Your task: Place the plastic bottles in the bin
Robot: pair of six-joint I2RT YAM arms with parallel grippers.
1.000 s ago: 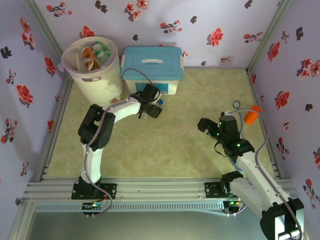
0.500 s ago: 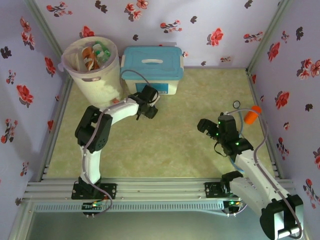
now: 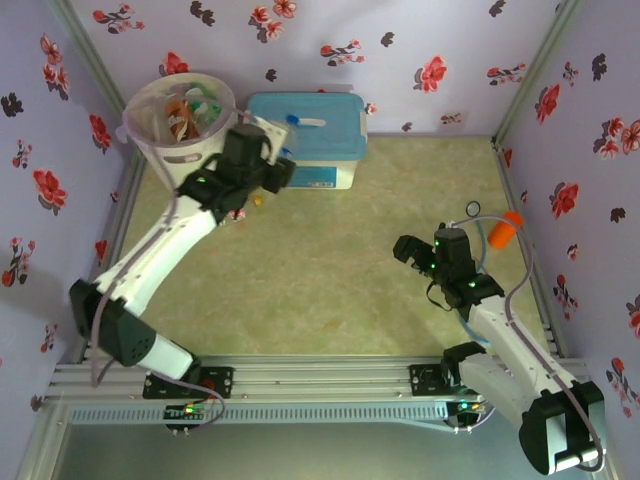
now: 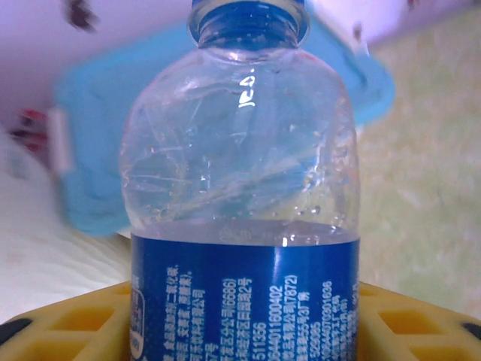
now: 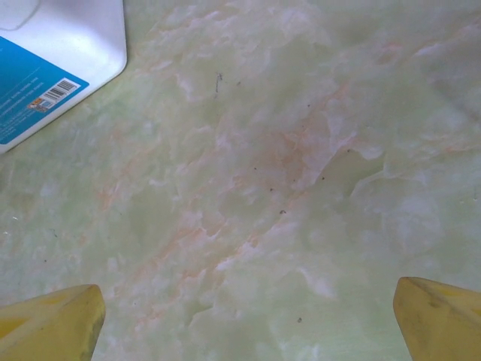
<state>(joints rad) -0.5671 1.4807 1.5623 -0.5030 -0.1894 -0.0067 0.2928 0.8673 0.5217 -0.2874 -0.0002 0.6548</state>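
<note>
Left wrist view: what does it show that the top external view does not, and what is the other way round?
Left wrist view adds the clear plastic bottle with a blue label close up: white print on the label, and the left tool shut on it, yellow fingers on both sides. Top external view adds the round white plastic bin with other bottles inside, the open right tool and the orange cup. Both share that bottle, the blue-lidded white box and the pale green table.

Bin [image 3: 155, 148] left of box [image 3: 335, 140], bottles [image 3: 185, 112] inside bin, another bottle [image 4: 240, 188] seemingly above box corner
</note>
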